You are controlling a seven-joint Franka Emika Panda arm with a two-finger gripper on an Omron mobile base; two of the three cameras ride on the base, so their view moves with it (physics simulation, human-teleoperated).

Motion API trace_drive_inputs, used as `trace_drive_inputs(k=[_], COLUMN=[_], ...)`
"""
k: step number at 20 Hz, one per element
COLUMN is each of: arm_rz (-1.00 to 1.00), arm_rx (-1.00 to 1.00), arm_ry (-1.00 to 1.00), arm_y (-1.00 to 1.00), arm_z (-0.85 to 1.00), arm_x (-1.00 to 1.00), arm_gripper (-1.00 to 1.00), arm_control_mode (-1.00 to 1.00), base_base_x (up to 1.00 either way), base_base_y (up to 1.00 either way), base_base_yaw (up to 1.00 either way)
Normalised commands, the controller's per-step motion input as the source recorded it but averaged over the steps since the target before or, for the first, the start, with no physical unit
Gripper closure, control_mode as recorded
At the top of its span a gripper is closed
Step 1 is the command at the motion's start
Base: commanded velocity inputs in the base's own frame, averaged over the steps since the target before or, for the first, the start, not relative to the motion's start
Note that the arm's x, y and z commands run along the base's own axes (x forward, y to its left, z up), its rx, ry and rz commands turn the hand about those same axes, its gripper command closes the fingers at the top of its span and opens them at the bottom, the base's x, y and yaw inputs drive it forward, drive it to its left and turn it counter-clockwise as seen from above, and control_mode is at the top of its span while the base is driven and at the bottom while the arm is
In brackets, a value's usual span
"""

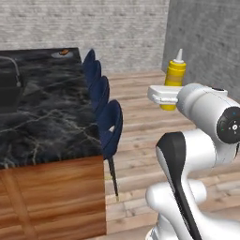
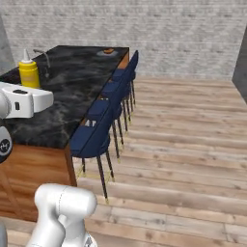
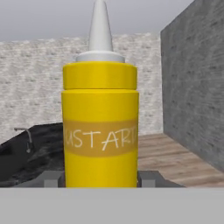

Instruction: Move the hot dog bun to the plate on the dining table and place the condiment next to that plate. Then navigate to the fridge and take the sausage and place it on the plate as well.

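Note:
My gripper (image 3: 100,179) is shut on the condiment (image 3: 100,127), a yellow squeeze bottle with a pale pointed nozzle and a "MUSTARD" label. It stands upright between the fingertips (image 3: 51,178). In the left base view the condiment (image 1: 175,75) is held in the air over the wooden floor, right of the dining table (image 1: 47,117). At the table's far end lies the grey-blue plate (image 1: 57,55) with the tan-orange hot dog bun (image 1: 64,50) on it. From the right base view come the condiment (image 2: 28,72), the plate (image 2: 102,53) and the bun (image 2: 109,50).
A row of blue chairs (image 1: 106,117) lines the table's right side, also blue chairs (image 2: 103,120). A faucet (image 1: 16,70) arches over the table's left part. A dark grey wall (image 1: 206,42) rises at the right. Open wooden floor (image 2: 183,144) lies beyond the chairs.

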Motion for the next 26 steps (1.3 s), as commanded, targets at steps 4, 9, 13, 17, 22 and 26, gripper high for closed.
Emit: trace_drive_inputs(k=[4,9,13,17,22,26], arm_rz=[0.0,0.0,0.0,0.0,0.0,0.0], arm_rx=[0.0,0.0,0.0,0.0,0.0,0.0], arm_ry=[0.0,0.0,0.0,0.0,0.0,0.0], arm_y=[0.0,0.0,0.0,0.0,0.0,0.0], arm_z=[0.0,0.0,0.0,0.0,0.0,0.0], arm_x=[0.0,0.0,0.0,0.0,0.0,0.0], arm_gripper=[1.0,1.0,1.0,1.0,1.0,1.0], arm_control_mode=[1.0,1.0,1.0,1.0,1.0,1.0], base_base_x=[0.51,0.53,0.74,0.89,0.9,0.89], base_base_y=[-0.98,-0.95,-0.8,-0.65,-0.61,-0.64], base_base_yaw=[0.16,0.17,0.22,0.3,0.32,0.31])
